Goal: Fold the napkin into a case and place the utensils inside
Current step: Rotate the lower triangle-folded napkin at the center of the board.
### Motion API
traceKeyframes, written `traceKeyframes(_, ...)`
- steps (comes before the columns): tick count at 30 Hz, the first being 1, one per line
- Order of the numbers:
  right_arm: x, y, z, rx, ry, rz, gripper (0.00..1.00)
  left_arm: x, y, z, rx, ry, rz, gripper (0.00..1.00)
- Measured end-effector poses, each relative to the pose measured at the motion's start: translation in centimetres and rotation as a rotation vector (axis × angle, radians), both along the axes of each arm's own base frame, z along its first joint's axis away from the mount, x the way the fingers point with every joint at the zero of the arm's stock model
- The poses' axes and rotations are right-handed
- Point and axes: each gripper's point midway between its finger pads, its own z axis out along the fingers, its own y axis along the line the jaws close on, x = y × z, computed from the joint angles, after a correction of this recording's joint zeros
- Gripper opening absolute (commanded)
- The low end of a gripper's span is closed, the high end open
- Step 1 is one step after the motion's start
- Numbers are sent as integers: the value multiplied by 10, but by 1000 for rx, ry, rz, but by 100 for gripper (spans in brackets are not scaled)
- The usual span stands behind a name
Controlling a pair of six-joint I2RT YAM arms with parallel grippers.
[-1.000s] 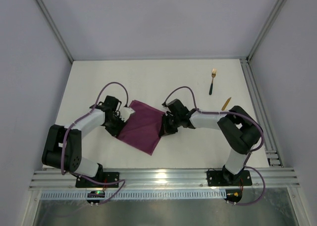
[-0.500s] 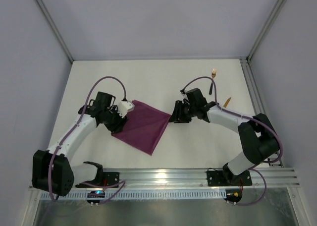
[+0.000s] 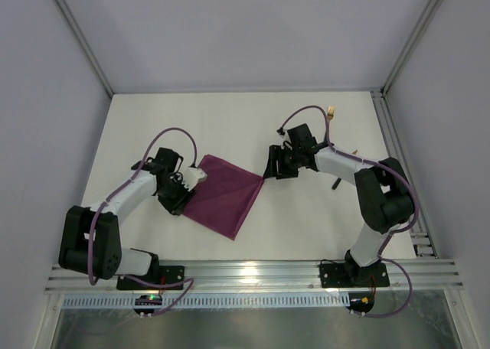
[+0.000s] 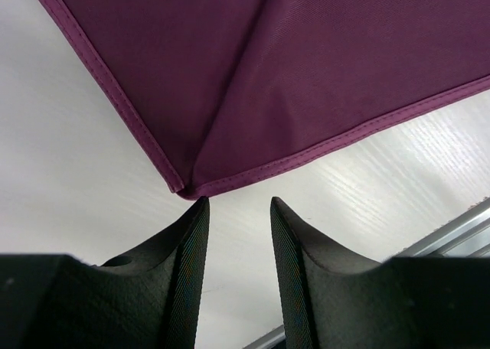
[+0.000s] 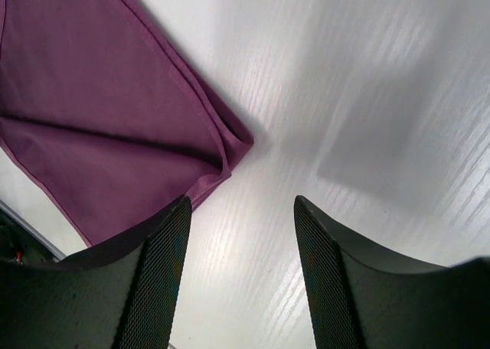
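Right now I see the napkin [image 3: 223, 200] lying folded flat on the tabletop [image 3: 230, 127], between my two arms. My left fingers [image 3: 178, 200] sit low at its left corner, parted a little, the hemmed corner just off their tips and nothing between them. My right fingers [image 3: 272, 165] stand wide apart just off its right corner, gripping nothing. Well beyond the napkin, past the right arm, the gold tip of the fork [image 3: 331, 112] shows, and on the near side of the arm the dark end of the knife's handle.
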Motion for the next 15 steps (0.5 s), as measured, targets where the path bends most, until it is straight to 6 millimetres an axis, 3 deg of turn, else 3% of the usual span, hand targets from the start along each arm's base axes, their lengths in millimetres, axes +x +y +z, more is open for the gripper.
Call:
traceKeyframes(5, 15, 4, -7, -12, -7, 27, 57, 3, 7, -12, 47, 22, 17, 40)
traceKeyframes(10, 14, 5, -22, -21, 31, 46, 56, 16, 11, -22, 79, 2, 32, 39)
traceKeyframes(15, 14, 7, -22, -10, 35, 53, 56, 34, 17, -31, 137, -15, 65, 38)
